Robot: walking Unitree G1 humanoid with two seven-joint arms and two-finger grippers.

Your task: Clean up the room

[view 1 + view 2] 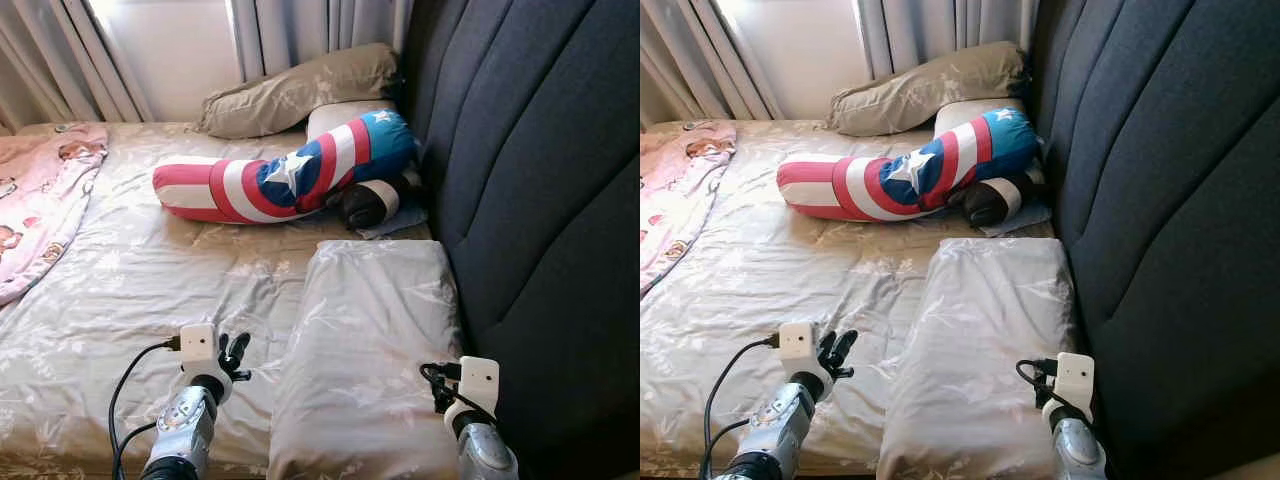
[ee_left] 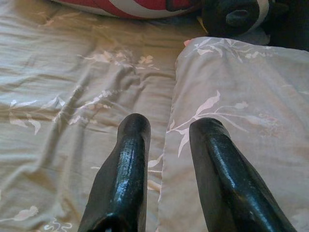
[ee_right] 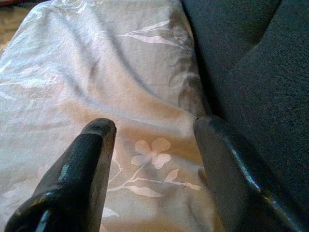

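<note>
With both claws apart, your left claw (image 2: pixel 164 145) at the near pillow's (image 1: pixel 370 340) left edge and right claw (image 3: pixel 154 145) by the headboard (image 1: pixel 540 200), pinch opposite edges evenly.

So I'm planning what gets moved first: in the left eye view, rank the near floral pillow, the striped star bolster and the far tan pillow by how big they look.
1. Floral pillow, though nearness inflates it.
2. Striped star bolster.
3. Tan pillow, farthest away, so its true size is unsure.
</note>
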